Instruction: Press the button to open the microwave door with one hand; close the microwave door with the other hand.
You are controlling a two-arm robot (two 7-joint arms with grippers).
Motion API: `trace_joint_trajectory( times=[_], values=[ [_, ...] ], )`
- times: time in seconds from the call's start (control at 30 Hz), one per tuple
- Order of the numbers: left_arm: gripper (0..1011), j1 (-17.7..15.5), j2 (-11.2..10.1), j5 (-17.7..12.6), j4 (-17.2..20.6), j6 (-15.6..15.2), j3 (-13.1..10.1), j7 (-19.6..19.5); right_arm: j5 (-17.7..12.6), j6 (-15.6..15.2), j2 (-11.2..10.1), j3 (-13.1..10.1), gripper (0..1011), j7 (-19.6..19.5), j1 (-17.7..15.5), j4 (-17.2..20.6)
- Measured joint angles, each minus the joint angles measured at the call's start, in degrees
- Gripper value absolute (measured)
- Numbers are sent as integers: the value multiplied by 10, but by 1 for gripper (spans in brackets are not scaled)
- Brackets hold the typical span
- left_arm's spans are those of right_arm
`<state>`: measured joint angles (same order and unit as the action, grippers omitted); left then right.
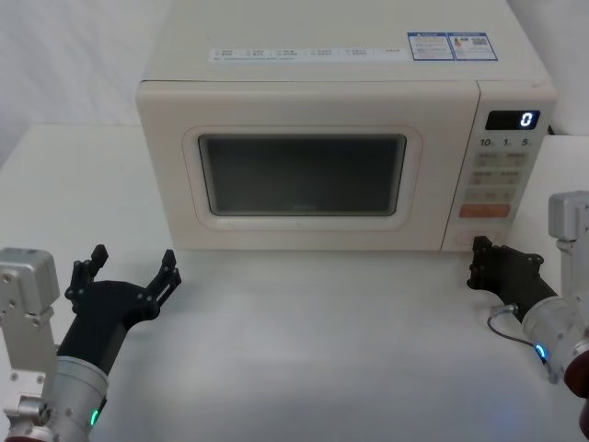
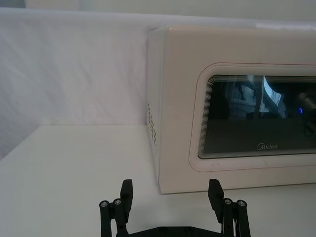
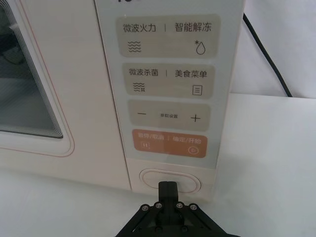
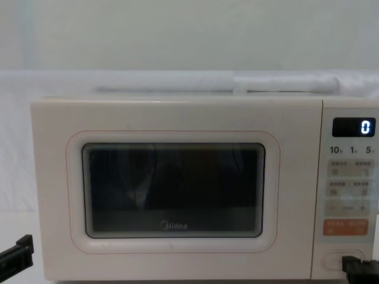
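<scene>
- Head view: the microwave (image 1: 345, 138) stands at the far middle of the white table (image 1: 304, 341), its door (image 1: 304, 166) shut flush and the display reading 0. The left gripper (image 1: 129, 267) waits near the door's lower left corner, fingers spread wide and holding nothing. The right gripper (image 1: 483, 262) sits just in front of the panel's lower right end.
- Left wrist view: the left gripper's two fingertips (image 2: 126, 190) stand well apart, aimed at the microwave's left front corner, clear of it. The door's dark window carries the Midea logo.
- Right wrist view: the right gripper (image 3: 167, 187) has its fingers pinched together into one blunt tip, right at the button (image 3: 169, 179), the cream oval below the orange button (image 3: 169, 143). Actual contact cannot be judged.
- Chest view: the button (image 4: 335, 260) lies at the panel's bottom, the right gripper (image 4: 355, 267) just beside it.
- Handling, as a judgement: the button is stiff, smooth plastic wanting a square central push; the door looks light and rigid, best pushed flat near its free right edge, away from the glass.
</scene>
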<state>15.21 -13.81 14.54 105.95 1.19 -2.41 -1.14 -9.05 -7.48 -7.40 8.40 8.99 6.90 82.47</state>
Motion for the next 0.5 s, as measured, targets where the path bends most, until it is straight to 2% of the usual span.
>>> trace_joint_trajectory(
  times=[0.5],
  values=[
    [1001, 0, 0, 0, 0, 0, 0, 0, 3, 15, 7, 3, 0, -6, 17, -29]
  ],
)
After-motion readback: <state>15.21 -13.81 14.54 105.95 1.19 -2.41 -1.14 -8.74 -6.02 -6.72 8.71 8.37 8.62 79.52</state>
